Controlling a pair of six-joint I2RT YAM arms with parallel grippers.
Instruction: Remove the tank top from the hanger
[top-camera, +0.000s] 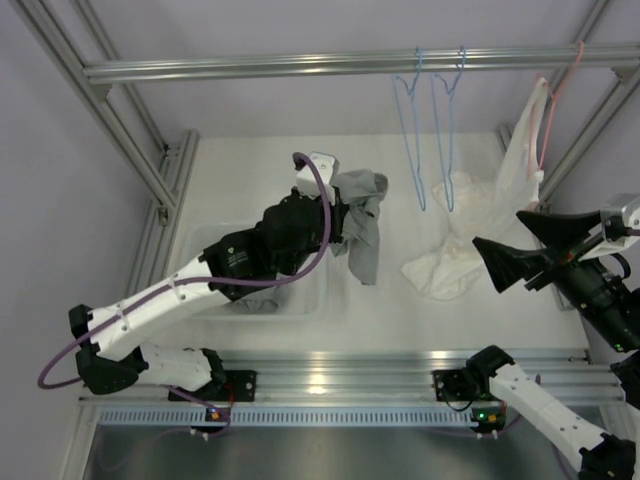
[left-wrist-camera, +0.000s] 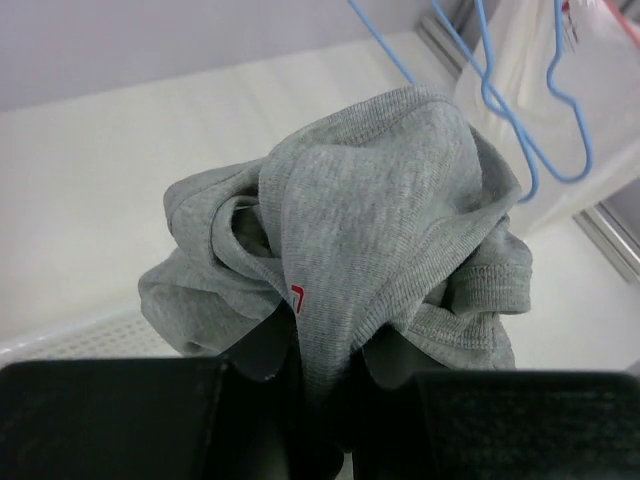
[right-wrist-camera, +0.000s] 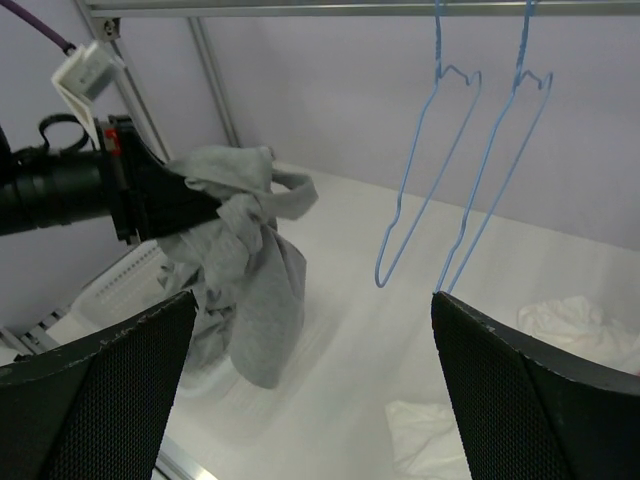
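Top view: left gripper (top-camera: 341, 222) clenched on the bunched grey knit tank top (top-camera: 368, 240), held up near the clear plastic bin (top-camera: 200, 250) on the white counter (top-camera: 400, 320). Two blue wire hangers (top-camera: 412, 140) hang bare. Right gripper (top-camera: 497, 228) spread wide, empty.

Left wrist: fabric pinched between the jaws, the rest drooping.

Right wrist: tank top well apart from the hangers.

Judged: it's off the hanger. Next move is lowering it and letting go.

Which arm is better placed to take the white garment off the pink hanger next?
Right, probably. The right gripper, jaws open, sits beside the white fabric garment. The left gripper has its jaws shut on the bunched grey knit top.
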